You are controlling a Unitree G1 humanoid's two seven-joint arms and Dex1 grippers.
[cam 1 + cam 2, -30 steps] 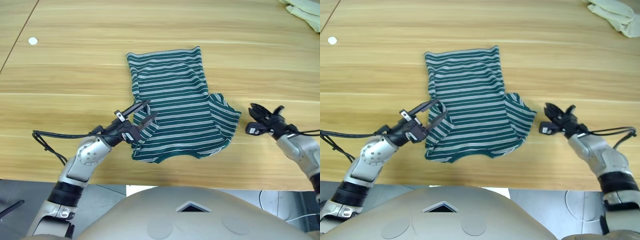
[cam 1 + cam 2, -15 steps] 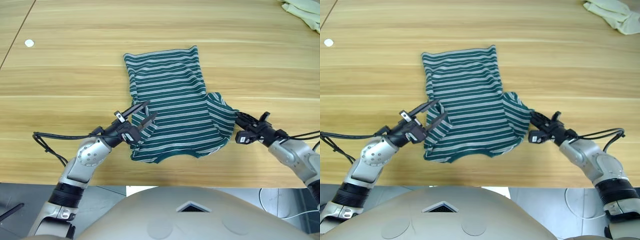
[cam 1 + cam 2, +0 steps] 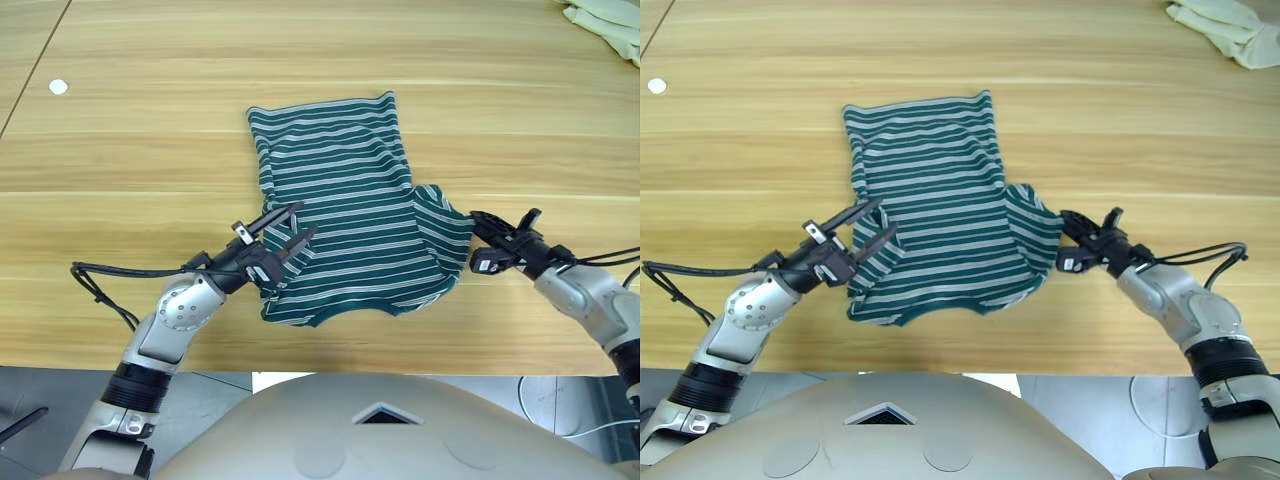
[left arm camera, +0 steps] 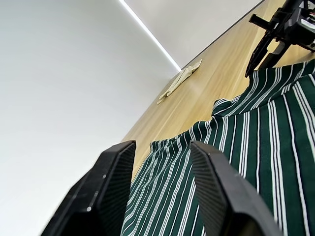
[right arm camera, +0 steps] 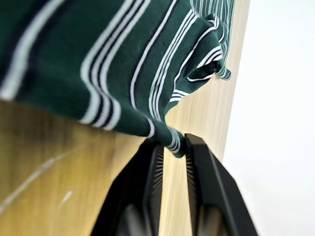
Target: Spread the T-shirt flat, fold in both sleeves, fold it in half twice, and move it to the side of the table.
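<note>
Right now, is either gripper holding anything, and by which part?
The right gripper pinches the T-shirt by its sleeve edge; the left gripper is open, holding nothing.

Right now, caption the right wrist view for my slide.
Right gripper pinching the striped T-shirt's sleeve edge over the wooden table.

The T-shirt (image 3: pixel 345 200) lies on the table (image 3: pixel 150 150) between left gripper (image 3: pixel 302 221) and right gripper (image 3: pixel 478 219).
</note>
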